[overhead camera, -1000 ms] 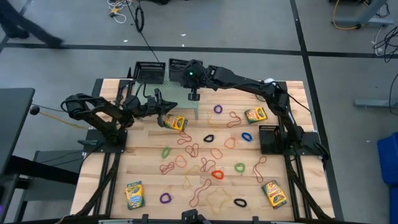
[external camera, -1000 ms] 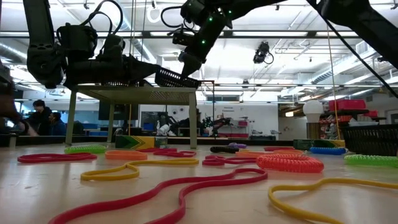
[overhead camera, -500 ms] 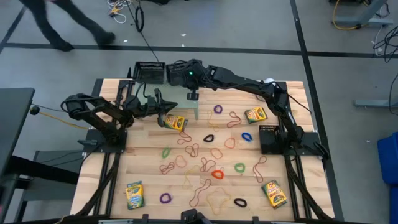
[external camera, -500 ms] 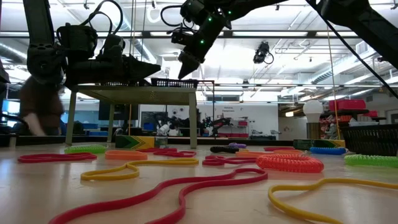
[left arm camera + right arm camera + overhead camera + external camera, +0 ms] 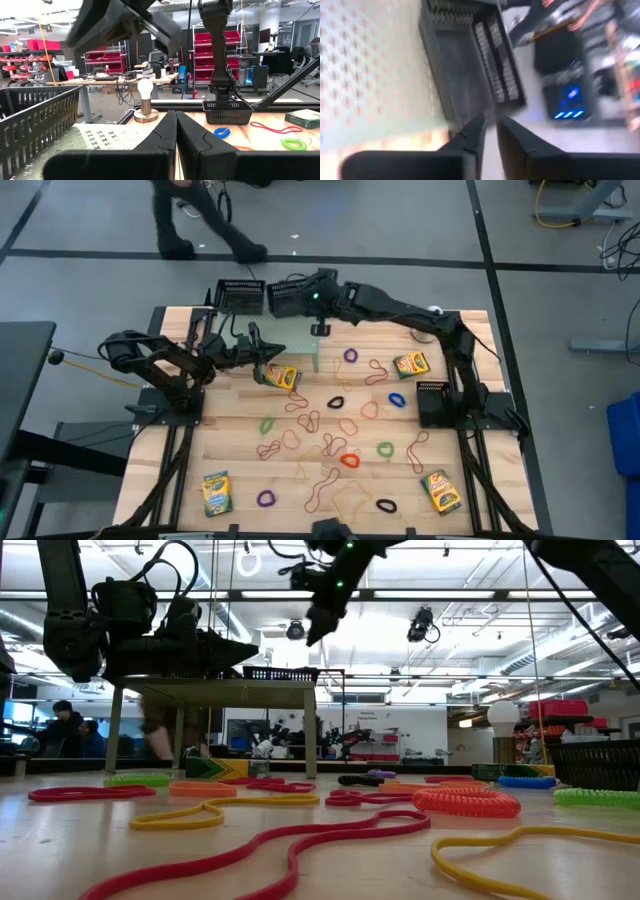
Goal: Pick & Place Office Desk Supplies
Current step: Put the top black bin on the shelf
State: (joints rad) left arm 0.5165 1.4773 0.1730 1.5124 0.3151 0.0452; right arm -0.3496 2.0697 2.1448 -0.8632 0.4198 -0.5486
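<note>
Thin rubber-band loops [image 5: 331, 442] in several colours lie scattered over the middle of the wooden table. Yellow-and-green crayon boxes lie at the left centre [image 5: 283, 377], back right [image 5: 411, 364] and both front corners [image 5: 216, 492] [image 5: 441, 491]. My left gripper [image 5: 268, 353] hovers shut and empty just behind the left-centre box, its fingers [image 5: 165, 132] pressed together. At the back, my right gripper [image 5: 320, 329] hangs beside a black mesh tray [image 5: 289, 299]. Its fingers [image 5: 472, 132] stand slightly apart with nothing between them.
A second mesh tray [image 5: 240, 295] sits beside the first on a pale raised shelf [image 5: 285, 340]. A third tray [image 5: 431, 402] stands by the right arm's base. A white ball-topped stand [image 5: 432, 310] is at the back right. A person [image 5: 190, 220] walks past behind the table.
The right gripper let go of the tilted mesh tray, which now rests level on the shelf, then rose and shifted right. The left arm has not moved. A person crossed behind the table.
</note>
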